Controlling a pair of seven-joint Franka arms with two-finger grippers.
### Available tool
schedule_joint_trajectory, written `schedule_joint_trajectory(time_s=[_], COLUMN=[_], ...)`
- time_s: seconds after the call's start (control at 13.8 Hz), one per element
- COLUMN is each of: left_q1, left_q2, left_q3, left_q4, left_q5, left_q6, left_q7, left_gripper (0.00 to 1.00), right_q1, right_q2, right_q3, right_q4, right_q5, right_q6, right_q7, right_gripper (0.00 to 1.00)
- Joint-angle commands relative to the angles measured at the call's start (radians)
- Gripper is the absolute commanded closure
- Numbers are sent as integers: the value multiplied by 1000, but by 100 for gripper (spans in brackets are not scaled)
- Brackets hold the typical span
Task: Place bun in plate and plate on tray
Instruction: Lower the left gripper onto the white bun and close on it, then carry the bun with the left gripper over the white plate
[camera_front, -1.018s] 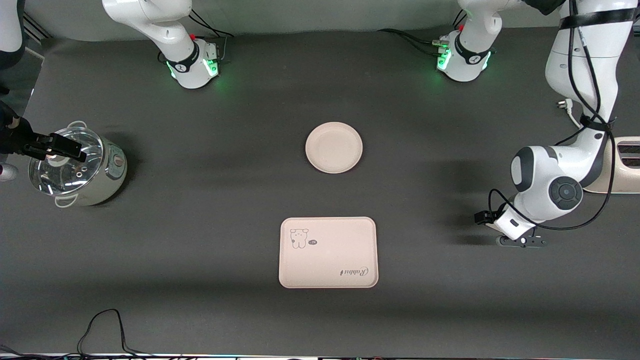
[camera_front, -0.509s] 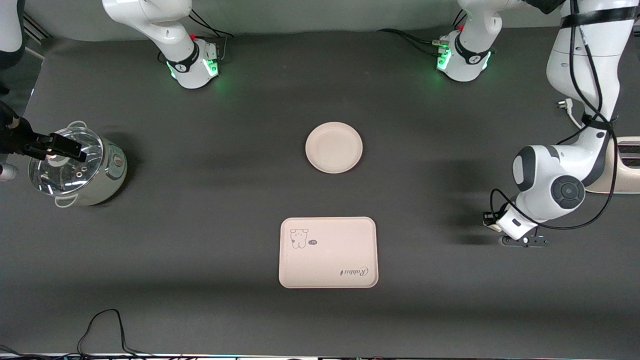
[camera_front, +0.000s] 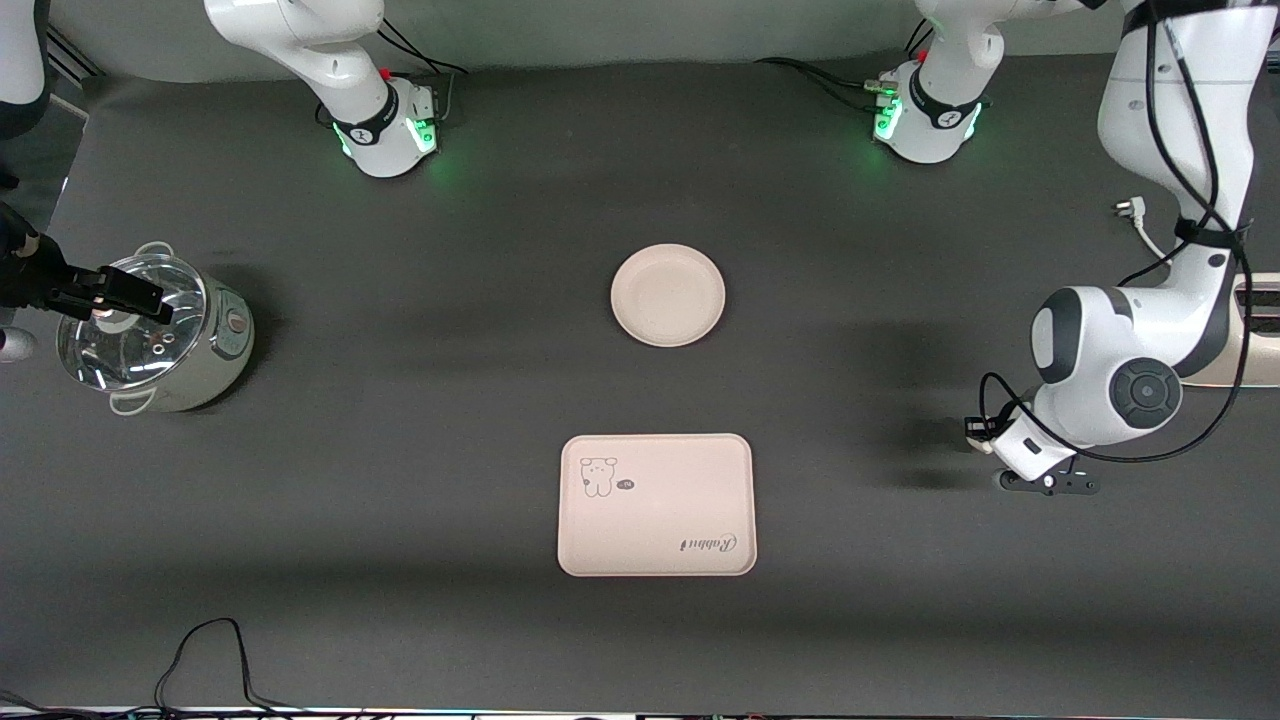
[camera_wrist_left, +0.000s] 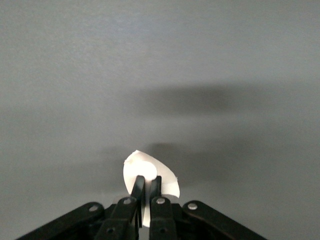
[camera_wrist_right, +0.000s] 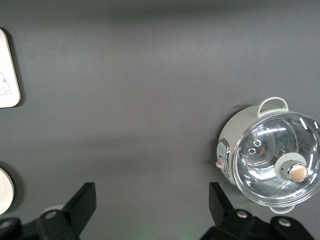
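Two fingers of the left tool (camera_wrist_left: 145, 186), wide apart a second ago, are now pinching shut on the bun (camera_wrist_left: 150, 176), low over the counter (camera_front: 400, 450) near the edge at the left arm's end; the pickup seems secured, so carrying it to the plate (camera_front: 668, 295) looks next. Plate is sitting empty mid-counter, the tray (camera_front: 656, 505) nearer the front edge. Right tool (camera_wrist_right: 150, 210) is waiting, fingers spread and empty, over the pot (camera_front: 155, 335) at the right arm's end.

Glossy white rounded arm shells with dark grey round joint caps, green-lit base rings, looping black cables; black left pincer (camera_wrist_left: 145, 186) and right pincer (camera_wrist_right: 152, 210) carry silver screws.
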Motion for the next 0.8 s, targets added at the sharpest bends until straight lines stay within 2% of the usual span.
schedule_joint_trajectory(time_s=[0.0,0.15,0.22,0.29,0.44,0.73], left_q1=[6,-15,-55,-148,-262,-417], left_q2=[-75,-156,-176,-220,-244,-233], left_q3=[-97,-143,-146,-160,-166,-166], left_q4=[65,65,66,65,60,30], left_q5=[-13,-39,-39,-39,-41,-39], left_q6=[-176,-197,-215,-250,-258,-193], left_q7=[-80,-174,-231,-362,-565,-799], left_gripper=[100,100,100,100,100,100], right_q1=[-4,-3,-4,-4,-4,-4], right_q2=[-7,-7,-7,-7,-7,-7], right_q3=[4,4,4,4,6,4], right_q4=[-5,-5,-5,-5,-5,-7], right_q5=[-23,-23,-23,-23,-23,-23], right_q6=[-6,-4,-6,-4,-4,-4], right_q7=[-21,-21,-21,-21,-21,-21], right_gripper=[0,0,0,0,0,0])
